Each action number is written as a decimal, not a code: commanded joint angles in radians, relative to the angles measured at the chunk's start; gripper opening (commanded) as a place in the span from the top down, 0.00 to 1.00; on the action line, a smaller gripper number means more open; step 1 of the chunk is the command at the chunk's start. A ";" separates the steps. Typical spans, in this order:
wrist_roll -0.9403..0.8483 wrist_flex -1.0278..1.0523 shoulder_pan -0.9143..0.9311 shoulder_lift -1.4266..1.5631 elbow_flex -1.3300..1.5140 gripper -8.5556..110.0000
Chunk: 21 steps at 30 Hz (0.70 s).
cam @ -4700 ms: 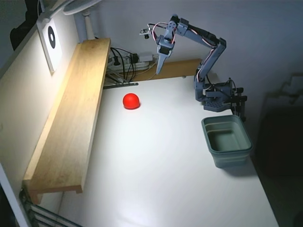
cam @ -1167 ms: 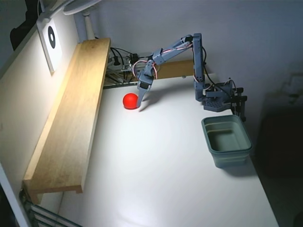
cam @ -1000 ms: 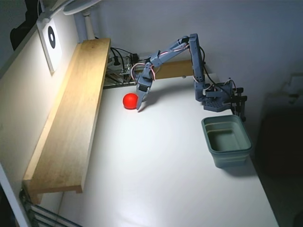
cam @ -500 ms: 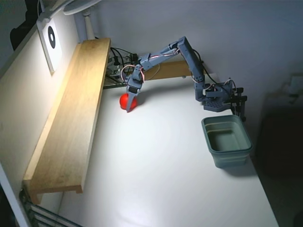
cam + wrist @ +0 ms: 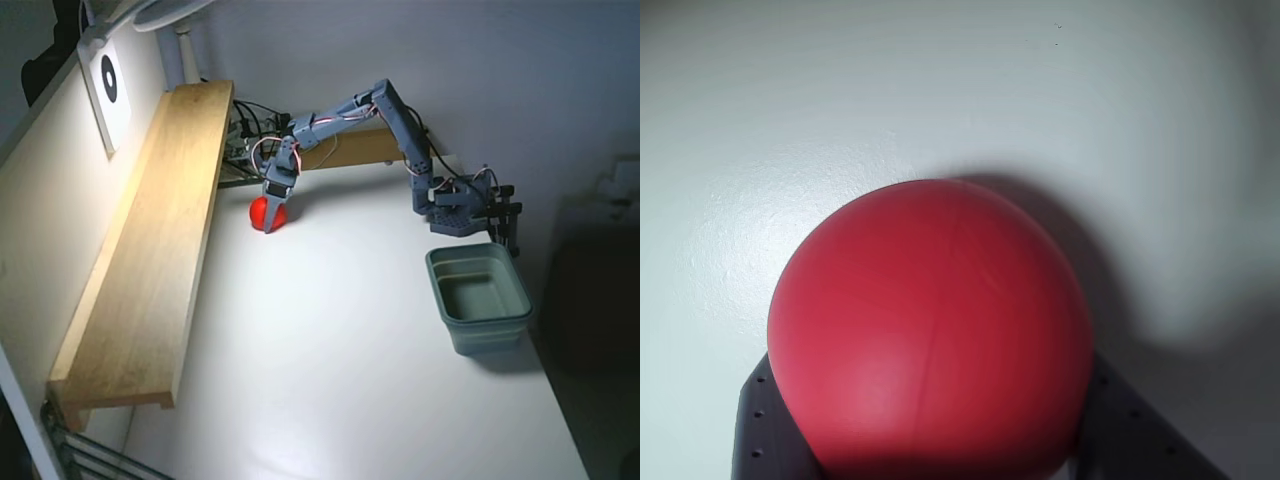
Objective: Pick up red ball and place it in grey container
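Since the first earlier picture the arm has swung well to the left in the fixed view and the gripper (image 5: 271,222) has come well down over the red ball (image 5: 262,214), which itself has barely shifted from where it lay. Largest of all is the white table (image 5: 330,380), bright under the lamp on its left half and dimmer toward the right. Along its left edge runs a long wooden shelf board (image 5: 150,240), with a white card bearing a black ring (image 5: 107,78) on the wall above it and a tangle of cables (image 5: 250,130) at its far end. The blue-grey arm (image 5: 390,110) reaches from its base (image 5: 462,205) at the table's far right, arching up and then down to the left. The grey container (image 5: 482,297) sits on the table just in front of that base, well apart from the ball, and nothing shows inside it. The ball rests on the table near the shelf's inner edge, with the gripper's fingers straddling it; in the wrist view the ball (image 5: 930,330) fills the lower middle, and a dark finger (image 5: 765,430) shows at either flank (the contact points themselves are hidden). Whether the jaws are squeezing it or only flanking it, I cannot tell.
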 commanded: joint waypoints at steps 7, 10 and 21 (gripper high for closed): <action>0.002 0.010 0.018 0.009 -0.036 0.73; 0.002 0.010 0.018 0.009 -0.036 0.73; 0.002 -0.069 0.018 0.204 0.238 0.73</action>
